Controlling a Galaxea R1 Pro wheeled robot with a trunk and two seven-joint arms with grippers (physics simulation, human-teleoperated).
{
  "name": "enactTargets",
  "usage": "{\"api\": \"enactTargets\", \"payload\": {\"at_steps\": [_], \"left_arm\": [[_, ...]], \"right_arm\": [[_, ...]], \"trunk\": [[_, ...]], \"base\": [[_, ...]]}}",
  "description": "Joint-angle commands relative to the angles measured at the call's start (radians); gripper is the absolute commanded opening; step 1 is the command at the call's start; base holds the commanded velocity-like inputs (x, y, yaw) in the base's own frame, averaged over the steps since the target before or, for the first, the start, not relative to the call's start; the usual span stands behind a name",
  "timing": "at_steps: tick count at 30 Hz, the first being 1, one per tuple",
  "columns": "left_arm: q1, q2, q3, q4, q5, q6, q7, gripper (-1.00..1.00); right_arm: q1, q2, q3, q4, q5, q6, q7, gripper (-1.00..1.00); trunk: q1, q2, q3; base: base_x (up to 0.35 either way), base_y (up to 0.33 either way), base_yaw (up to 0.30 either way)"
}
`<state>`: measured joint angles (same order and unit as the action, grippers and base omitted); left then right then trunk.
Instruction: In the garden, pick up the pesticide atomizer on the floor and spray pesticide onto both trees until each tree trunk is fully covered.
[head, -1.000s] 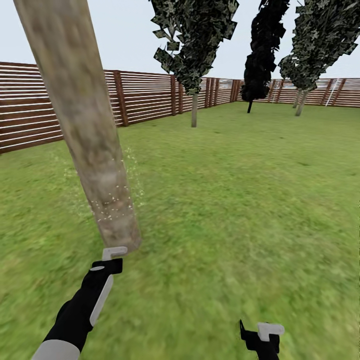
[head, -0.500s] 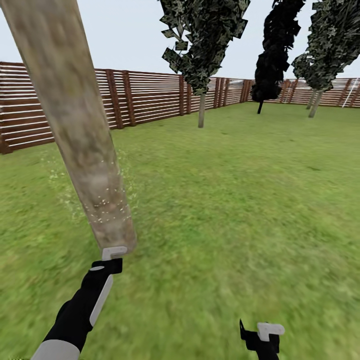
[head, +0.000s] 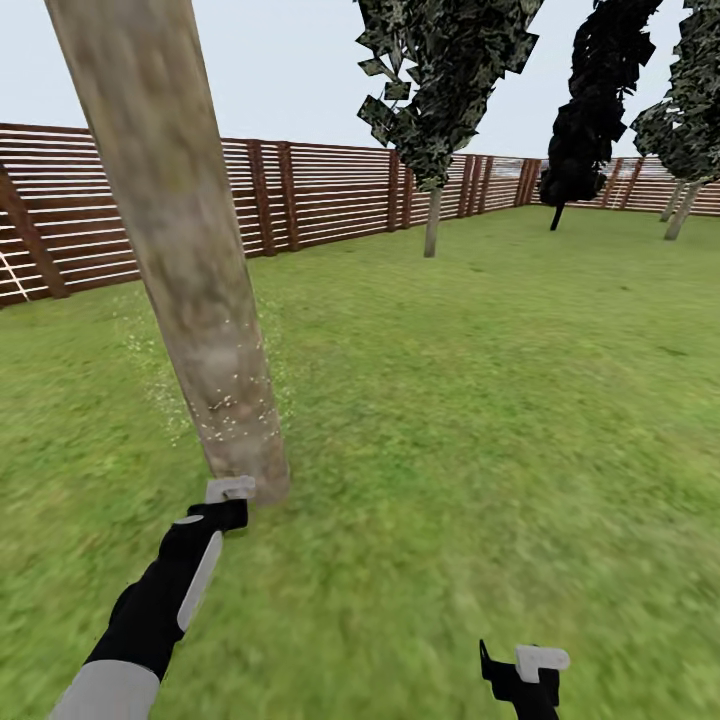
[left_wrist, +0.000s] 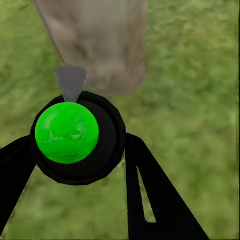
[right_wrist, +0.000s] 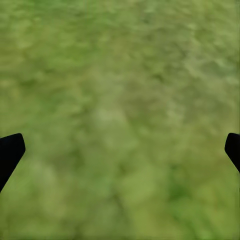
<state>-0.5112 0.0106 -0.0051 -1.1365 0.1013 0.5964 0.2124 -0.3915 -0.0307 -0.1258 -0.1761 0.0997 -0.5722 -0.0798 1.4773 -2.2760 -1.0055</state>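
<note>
The nearest tree trunk (head: 190, 270), thick and mottled grey-beige, leans up out of the lawn at the left; white specks (head: 228, 405) dot its lower part and the grass beside it. My left gripper (head: 229, 492) sits right at the trunk's foot. In the left wrist view it (left_wrist: 75, 150) is shut on the pesticide atomizer (left_wrist: 95, 160), a black round body with a green ball on top and a grey nozzle aimed at the trunk (left_wrist: 100, 40). A second tree (head: 432, 215) stands further back by the fence. My right gripper (head: 525, 668) hangs open over bare grass (right_wrist: 120, 100).
A brown slat fence (head: 320, 195) closes the lawn at the back and left. A black-leaved tree (head: 590, 100) and another green-leaved tree (head: 685, 200) stand far right. Open grass (head: 480, 400) stretches ahead and to the right.
The whole head view has shifted: the fence and far trees sit further right, so the camera turned left. The left gripper stays at the trunk's foot, and the right gripper is unchanged.
</note>
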Motion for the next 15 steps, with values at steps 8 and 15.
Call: {"api": "enactTargets", "payload": {"at_steps": [8,15], "left_arm": [[-0.101,-0.011,-0.003,-0.056,-0.011,0.089,0.004,-1.0],[-0.19,-0.01,-0.002,-0.132,-0.01,0.258,0.02,-1.0]], "right_arm": [[-0.001,0.0,0.0,0.0,0.0,0.0,0.0,1.0],[0.0,0.0,0.0,0.001,0.0,0.0,0.0,1.0]], "trunk": [[0.0,0.0,0.0],[0.0,0.0,0.0]], "base": [[-0.023,0.0,0.089],[-0.06,0.0,0.251]]}}
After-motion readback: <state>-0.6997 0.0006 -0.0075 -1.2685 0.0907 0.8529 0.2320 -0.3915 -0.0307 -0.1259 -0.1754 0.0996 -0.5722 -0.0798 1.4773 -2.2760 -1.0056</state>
